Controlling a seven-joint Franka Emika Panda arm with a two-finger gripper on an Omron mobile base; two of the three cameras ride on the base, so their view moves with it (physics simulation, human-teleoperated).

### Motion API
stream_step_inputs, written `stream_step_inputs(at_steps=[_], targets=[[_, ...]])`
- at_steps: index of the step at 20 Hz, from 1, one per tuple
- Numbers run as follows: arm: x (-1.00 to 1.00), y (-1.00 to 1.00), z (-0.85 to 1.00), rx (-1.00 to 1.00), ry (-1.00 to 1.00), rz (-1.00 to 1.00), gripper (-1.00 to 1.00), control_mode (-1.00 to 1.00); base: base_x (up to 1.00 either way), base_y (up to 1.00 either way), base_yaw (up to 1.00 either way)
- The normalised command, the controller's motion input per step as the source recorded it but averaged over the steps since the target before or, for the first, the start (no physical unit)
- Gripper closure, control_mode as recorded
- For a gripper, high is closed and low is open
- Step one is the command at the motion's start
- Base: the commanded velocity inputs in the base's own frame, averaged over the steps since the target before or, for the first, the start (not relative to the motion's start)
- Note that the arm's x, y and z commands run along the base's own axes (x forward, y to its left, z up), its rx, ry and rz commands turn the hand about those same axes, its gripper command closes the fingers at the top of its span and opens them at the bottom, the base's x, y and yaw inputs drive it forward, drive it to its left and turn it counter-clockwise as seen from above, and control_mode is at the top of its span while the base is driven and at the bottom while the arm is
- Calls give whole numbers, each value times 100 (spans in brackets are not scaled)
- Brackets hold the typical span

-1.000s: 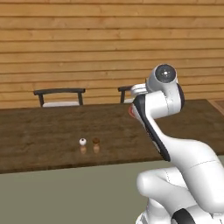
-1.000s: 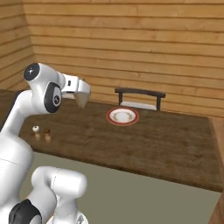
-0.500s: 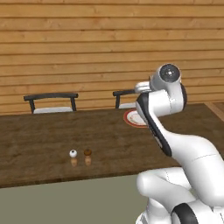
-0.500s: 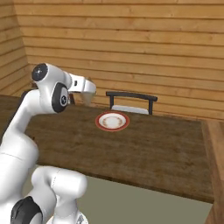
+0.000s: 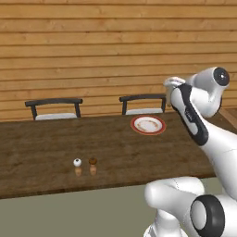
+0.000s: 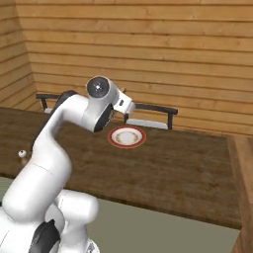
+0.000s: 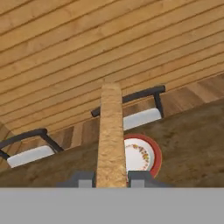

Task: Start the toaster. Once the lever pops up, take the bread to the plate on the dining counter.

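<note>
Pincer (image 7: 112, 178) is clamped on the bread (image 7: 110, 135), held edge-on with its long axis running away from the hand. The plate (image 7: 146, 156) sits on the dark table (image 7: 192, 140) ahead and below, slightly off to the bread's side, well apart.

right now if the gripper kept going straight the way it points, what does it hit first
Probably the chair or the wall beyond the dining counter: the gripper, shut on the bread, points out past it in the hand view. Depth is unclear, so either is possible.
</note>
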Motion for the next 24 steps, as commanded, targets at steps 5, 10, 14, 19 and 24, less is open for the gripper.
stream_step_inputs(at_steps=[5, 10, 14, 19, 24], targets=[[18, -62, -1, 55, 7, 0, 100, -100, 0, 0, 0], [48, -14, -35, 27, 20, 6, 100, -100, 0, 0, 0], [58, 0, -48, 6, 18, 13, 100, -100, 0, 0, 0], [41, 18, -53, 0, 1, 19, 100, -100, 0, 0, 0], [18, 40, -53, 0, -1, 23, 100, -100, 0, 0, 0]])
